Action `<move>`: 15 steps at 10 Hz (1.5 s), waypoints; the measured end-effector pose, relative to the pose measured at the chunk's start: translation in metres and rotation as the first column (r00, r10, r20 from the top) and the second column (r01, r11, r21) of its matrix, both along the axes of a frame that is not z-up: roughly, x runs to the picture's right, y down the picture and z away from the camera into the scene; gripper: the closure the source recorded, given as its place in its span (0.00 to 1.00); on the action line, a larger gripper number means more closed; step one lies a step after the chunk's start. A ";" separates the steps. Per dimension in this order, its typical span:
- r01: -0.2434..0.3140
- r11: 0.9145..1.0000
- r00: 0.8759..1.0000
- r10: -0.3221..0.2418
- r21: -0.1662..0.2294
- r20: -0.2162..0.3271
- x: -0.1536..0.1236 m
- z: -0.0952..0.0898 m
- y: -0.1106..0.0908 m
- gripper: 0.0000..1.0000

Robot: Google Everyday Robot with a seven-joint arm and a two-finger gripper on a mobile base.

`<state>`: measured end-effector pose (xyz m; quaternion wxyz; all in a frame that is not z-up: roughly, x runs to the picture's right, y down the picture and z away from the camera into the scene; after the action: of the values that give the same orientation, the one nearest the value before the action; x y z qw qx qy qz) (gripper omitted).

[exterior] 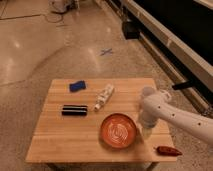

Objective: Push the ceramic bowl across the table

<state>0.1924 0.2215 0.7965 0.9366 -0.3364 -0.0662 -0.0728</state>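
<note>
The arm stretched in from the right, its claw [148,131] pointing down just right of the ceramic bowl [119,131]; whether the claw was spread could not be told.

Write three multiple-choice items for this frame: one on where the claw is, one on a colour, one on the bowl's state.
1. Where is the claw relative to the ceramic bowl?
A. Beside its rim on the picture's right.
B. Beside its rim on the picture's left.
C. Out over the floor, away from it.

2. What colour is the small flat item near the far left corner of the table?
A. Green.
B. Blue.
C. Yellow.

3. How does the ceramic bowl sit?
A. Upside down.
B. Held in the air.
C. Upright on the table, its swirl-marked inside showing.

Answers: 1 A, the claw hangs below the white arm close by the bowl's right rim. 2 B, the item is plainly blue. 3 C, the orange-red inside faces up.
</note>
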 end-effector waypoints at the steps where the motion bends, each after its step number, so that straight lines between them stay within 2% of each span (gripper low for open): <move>1: 0.003 1.000 1.000 -0.003 -0.005 0.012 -0.008 0.001 0.000 0.35; 6: 0.032 0.999 0.997 -0.030 -0.028 0.068 -0.050 0.004 0.002 0.35; 9: 0.043 0.998 0.995 -0.038 -0.052 0.088 -0.069 0.007 0.011 0.35; 15: 0.019 0.996 0.996 -0.011 -0.084 0.091 -0.103 0.002 0.014 0.35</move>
<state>0.0889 0.2356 0.7985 0.9170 -0.3725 -0.1089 -0.0922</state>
